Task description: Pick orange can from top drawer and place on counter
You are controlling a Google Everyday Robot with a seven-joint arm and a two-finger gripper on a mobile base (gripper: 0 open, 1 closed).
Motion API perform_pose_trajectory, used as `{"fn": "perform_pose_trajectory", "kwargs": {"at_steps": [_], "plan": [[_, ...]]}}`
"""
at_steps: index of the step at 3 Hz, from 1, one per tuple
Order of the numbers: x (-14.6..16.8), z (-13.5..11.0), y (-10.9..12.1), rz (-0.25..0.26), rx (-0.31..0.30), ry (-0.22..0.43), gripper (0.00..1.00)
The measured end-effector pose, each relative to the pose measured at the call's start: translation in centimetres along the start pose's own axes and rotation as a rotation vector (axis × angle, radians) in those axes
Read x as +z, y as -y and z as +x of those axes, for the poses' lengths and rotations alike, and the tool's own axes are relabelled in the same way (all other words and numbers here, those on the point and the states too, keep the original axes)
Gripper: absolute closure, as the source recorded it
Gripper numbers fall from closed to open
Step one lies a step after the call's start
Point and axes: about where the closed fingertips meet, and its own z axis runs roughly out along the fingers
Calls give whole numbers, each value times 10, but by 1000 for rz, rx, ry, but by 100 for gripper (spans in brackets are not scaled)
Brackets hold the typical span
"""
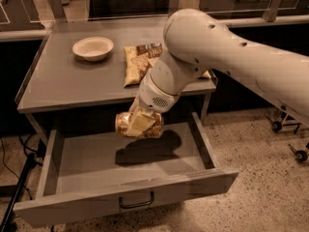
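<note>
Orange can (123, 124) aloft over the open top drawer (130, 197) — clamped in the gripper (140, 123).
Clear of the drawer floor, just below the counter (72, 83) edge — poised to rise toward bare metal beside the snack bag (135, 64).

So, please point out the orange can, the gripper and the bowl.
orange can (123, 123), camera view, its left end.
gripper (141, 123), camera view, between fingertips, gripping the can above the top drawer (82, 168).
bowl (92, 46), camera view, its inside.

Orange can (122, 125) in tool (140, 123) above drawer (159, 170)

One can (123, 125), bowl (92, 48), bag (136, 65); one tool (141, 123) above drawer (87, 164)
</note>
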Motion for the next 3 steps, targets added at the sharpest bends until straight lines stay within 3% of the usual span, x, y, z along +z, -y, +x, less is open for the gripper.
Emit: {"fn": "perform_pose_trajectory", "kwargs": {"at_steps": [1, 2, 3], "plan": [[3, 5, 1, -5, 5, -7, 100], [0, -2, 26, 1, 26, -19, 100], [-11, -37, 65, 4, -15, -19, 100]]}}
